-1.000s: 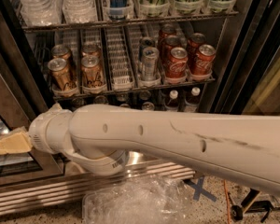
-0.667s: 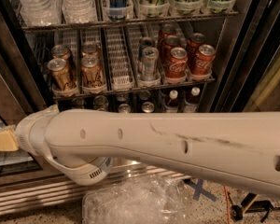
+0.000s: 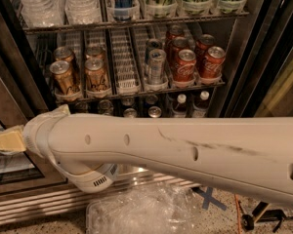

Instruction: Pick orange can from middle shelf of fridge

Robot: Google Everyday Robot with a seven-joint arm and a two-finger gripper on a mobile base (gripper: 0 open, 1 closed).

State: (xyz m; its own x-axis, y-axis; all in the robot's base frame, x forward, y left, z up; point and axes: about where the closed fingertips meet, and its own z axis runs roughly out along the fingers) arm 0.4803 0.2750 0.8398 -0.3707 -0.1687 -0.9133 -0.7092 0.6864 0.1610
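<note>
Several copper-orange cans stand at the left of the fridge's middle shelf (image 3: 127, 88), a wire rack with lane dividers. The front pair are the orange can (image 3: 63, 77) and its twin (image 3: 95, 74), with more behind. My white arm (image 3: 185, 150) crosses the whole view below the shelf. My gripper (image 3: 5, 141) is at the far left edge, lower than the orange cans and out in front of the fridge (image 3: 244, 57), touching none of them. It holds no can that I can see.
A tall silver can (image 3: 156, 65) and red Coca-Cola cans (image 3: 185, 65) fill the shelf's right lanes. Bottles (image 3: 201, 101) stand on the shelf below, water bottles (image 3: 39, 4) above. A crumpled clear plastic sheet (image 3: 136, 211) lies on the floor by the steel grille (image 3: 34, 206).
My arm's wrist end and gripper have shifted left toward the view's edge. The cans on the shelf have not moved.
</note>
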